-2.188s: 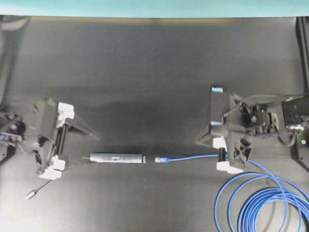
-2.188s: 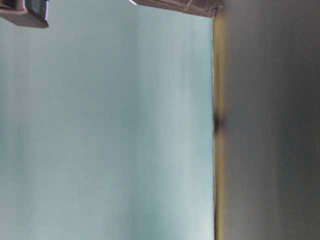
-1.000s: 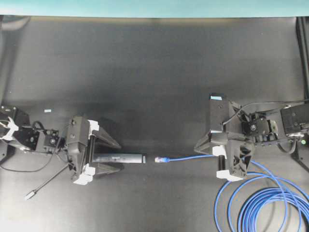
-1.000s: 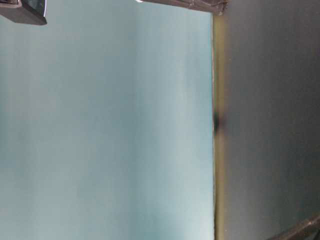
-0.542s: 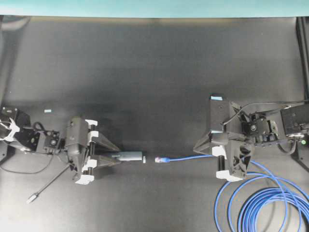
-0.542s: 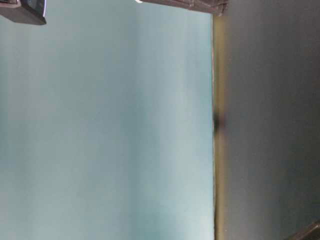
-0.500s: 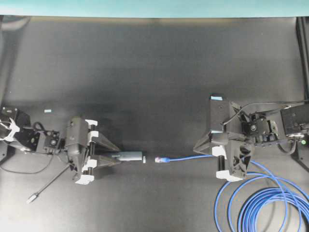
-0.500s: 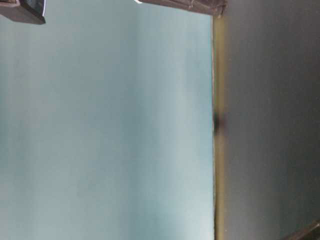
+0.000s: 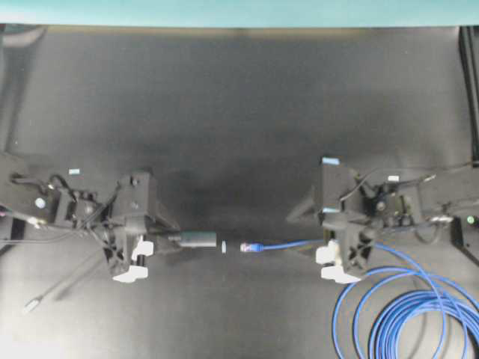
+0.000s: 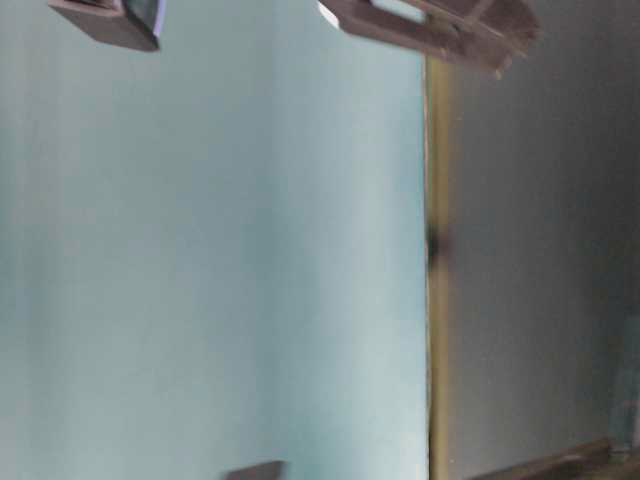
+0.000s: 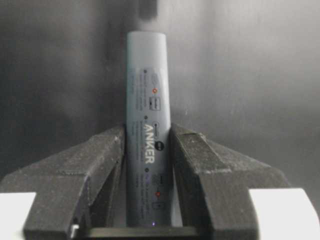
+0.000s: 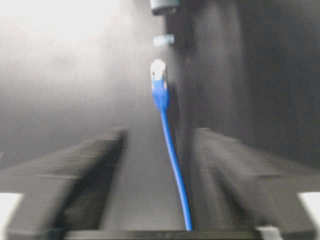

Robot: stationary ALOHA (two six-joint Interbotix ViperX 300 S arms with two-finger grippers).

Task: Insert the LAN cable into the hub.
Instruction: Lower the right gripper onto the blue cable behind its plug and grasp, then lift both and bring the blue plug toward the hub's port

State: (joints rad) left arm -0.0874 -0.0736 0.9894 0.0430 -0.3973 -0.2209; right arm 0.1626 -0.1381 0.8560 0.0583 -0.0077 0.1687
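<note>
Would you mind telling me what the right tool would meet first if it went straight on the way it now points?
Probably the LAN cable's plug, which lies ahead between the open right tool fingers. Beyond a gap sits the hub's end. Depth is hard to judge, so the tool may pass over the plug.

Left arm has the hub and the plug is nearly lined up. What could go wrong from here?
1. The right gripper stands open around the LAN cable, gripping nothing. Pushing now would likely slide along the cable instead of driving the plug.
2. A small pale piece lies in the gap between plug and hub; it may block the port.
3. The left gripper clamps the hub's rear half only, so a sideways plug push could pivot it.
</note>
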